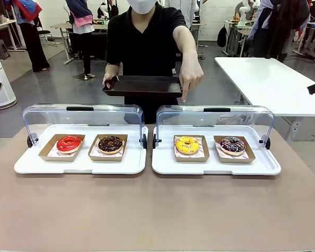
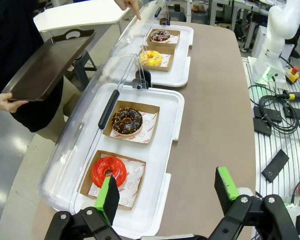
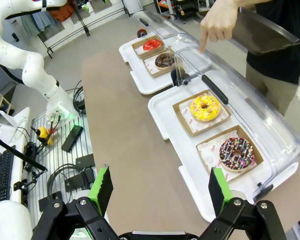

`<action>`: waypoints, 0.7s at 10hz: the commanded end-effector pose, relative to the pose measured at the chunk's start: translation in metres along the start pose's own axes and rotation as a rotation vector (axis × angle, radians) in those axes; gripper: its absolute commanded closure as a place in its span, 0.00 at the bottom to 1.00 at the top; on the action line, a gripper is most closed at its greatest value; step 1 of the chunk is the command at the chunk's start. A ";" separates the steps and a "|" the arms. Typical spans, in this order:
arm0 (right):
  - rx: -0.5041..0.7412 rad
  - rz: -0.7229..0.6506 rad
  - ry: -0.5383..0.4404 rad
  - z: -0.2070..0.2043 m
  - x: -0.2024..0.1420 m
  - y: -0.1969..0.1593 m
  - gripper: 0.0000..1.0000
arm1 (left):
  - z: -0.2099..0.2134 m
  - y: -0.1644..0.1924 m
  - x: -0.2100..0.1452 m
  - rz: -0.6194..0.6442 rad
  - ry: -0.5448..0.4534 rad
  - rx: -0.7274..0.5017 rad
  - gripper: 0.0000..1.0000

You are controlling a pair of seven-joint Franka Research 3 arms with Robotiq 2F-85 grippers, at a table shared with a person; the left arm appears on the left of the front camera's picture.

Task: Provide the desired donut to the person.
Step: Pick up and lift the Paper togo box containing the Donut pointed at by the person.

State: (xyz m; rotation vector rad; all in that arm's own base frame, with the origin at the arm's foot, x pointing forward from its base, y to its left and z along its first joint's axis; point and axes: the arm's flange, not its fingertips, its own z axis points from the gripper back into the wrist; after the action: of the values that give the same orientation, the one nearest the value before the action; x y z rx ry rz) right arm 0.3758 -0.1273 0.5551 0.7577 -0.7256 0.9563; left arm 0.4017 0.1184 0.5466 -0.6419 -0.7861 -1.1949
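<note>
Person (image 1: 147, 37) at far side is pointing w/ one hand (image 1: 190, 79) down at the yellow donut (image 1: 187, 144), which is sitting in its cardboard holder on the right white tray (image 1: 215, 167), lid up. Other hand (image 1: 109, 82) is holding a dark tray (image 1: 142, 85). Left gripper (image 2: 167, 189) & right gripper (image 3: 160, 189) are hanging above the table, fingers spread, gripping nothing.
</note>
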 end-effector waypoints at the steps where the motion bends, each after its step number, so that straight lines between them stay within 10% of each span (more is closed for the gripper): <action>1: 0.005 0.005 -0.007 -0.001 0.001 0.000 0.00 | 0.000 0.000 0.001 0.000 -0.014 -0.002 0.00; 3: 0.000 0.000 0.000 0.000 0.000 0.000 0.00 | 0.000 0.000 0.001 0.000 -0.014 -0.002 0.00; 7: 0.096 0.150 0.492 -0.118 0.082 0.030 0.00 | 0.000 0.000 0.001 0.000 -0.014 -0.002 0.00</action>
State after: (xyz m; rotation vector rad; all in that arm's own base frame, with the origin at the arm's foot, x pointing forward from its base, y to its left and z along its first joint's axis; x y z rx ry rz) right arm 0.3922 -0.0119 0.5585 0.6176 -0.4245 1.1997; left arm 0.4021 0.1181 0.5465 -0.6421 -0.7848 -1.1955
